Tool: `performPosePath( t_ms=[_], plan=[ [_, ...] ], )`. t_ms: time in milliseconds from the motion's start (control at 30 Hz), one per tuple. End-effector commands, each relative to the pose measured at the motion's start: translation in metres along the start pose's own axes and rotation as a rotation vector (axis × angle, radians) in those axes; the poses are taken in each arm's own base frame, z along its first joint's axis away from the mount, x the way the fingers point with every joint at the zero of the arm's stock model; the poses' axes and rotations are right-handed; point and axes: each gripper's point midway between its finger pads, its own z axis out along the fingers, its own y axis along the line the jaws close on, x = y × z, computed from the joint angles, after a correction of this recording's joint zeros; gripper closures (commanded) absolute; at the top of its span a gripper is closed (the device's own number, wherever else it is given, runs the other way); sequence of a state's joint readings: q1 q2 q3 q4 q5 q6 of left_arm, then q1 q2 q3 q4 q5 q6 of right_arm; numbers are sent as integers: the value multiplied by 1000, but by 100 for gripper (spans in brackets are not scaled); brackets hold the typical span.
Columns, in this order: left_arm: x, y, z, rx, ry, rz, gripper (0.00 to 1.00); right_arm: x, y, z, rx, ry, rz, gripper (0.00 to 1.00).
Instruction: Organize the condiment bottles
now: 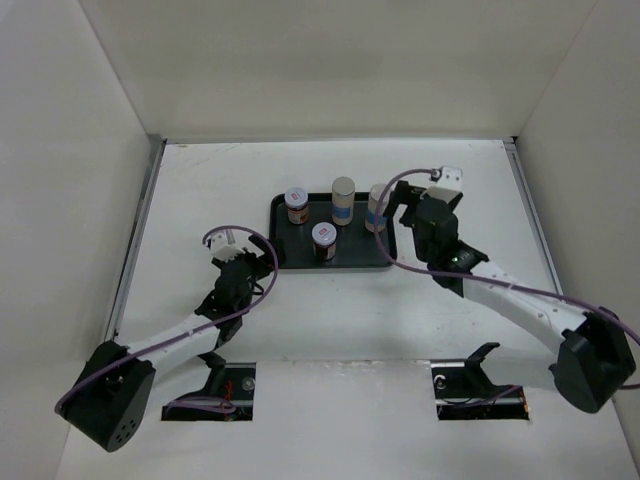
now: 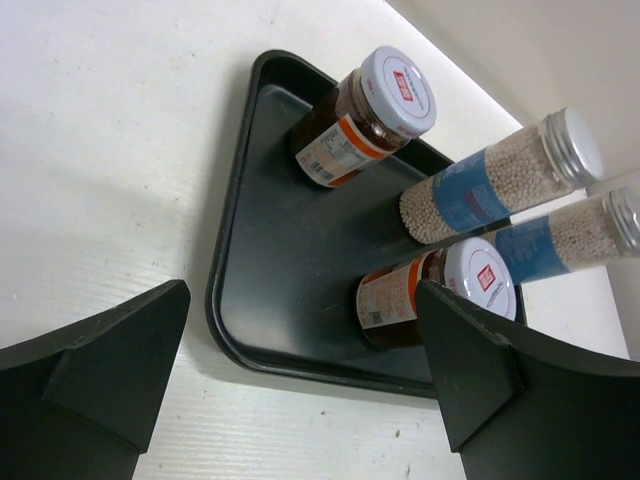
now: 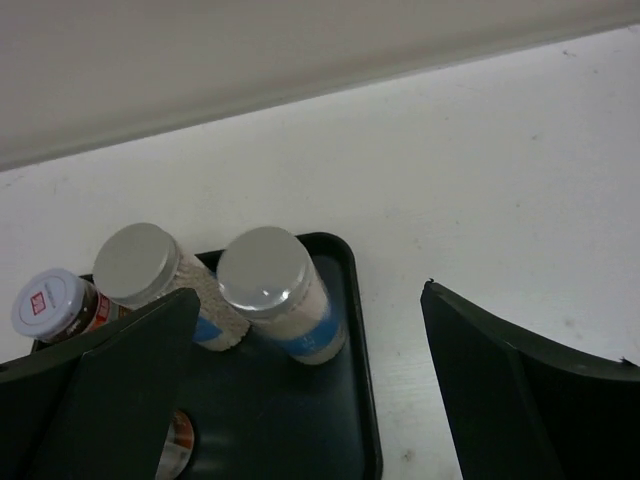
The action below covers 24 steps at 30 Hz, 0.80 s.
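Observation:
All four condiment bottles stand upright on a black tray (image 1: 335,267). Two short dark jars with red-marked white lids sit at the back left (image 1: 297,204) and front middle (image 1: 324,240). Two tall pale bottles with blue bands stand at the back middle (image 1: 343,199) and back right (image 1: 376,208). My left gripper (image 1: 266,252) is open and empty just off the tray's front left corner (image 2: 225,320), facing the jars (image 2: 372,112) (image 2: 435,295). My right gripper (image 1: 397,206) is open and empty, above and beside the right pale bottle (image 3: 277,292); the other pale bottle (image 3: 150,268) stands to its left.
White walls close in the table at the left, back and right. Two dark cut-outs (image 1: 225,385) (image 1: 478,388) lie at the near edge by the arm bases. Purple cables loop over both arms.

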<state>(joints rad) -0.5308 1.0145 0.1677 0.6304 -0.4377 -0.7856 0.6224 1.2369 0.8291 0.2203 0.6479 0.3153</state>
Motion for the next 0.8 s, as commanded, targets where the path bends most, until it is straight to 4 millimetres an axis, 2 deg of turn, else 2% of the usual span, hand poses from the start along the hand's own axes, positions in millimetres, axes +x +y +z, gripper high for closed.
performPosePath(
  t_ms=[0, 100, 233, 333, 400, 533, 767],
  plan=[
    [-20, -13, 4, -10, -20, -23, 0, 23, -30, -15, 88, -7, 71, 0],
    [-18, 8, 3, -115, 19, -16, 0, 45, -56, -23, 135, 12, 112, 0],
    [-31, 38, 3, -244, 40, -38, 0, 70, -88, -22, 214, 43, 157, 0],
    [-40, 55, 1, -332, 57, -39, 0, 92, -93, -17, 234, 73, 202, 0],
    [-47, 62, -2, -373, 50, -49, 0, 98, -92, -12, 228, 89, 196, 0],
    [-59, 59, -2, -375, 20, -33, 0, 104, -85, -8, 189, 121, 205, 0],
    [-70, 42, 9, -365, 13, 31, 0, 95, -80, -12, 150, 101, 207, 0]
  ],
)
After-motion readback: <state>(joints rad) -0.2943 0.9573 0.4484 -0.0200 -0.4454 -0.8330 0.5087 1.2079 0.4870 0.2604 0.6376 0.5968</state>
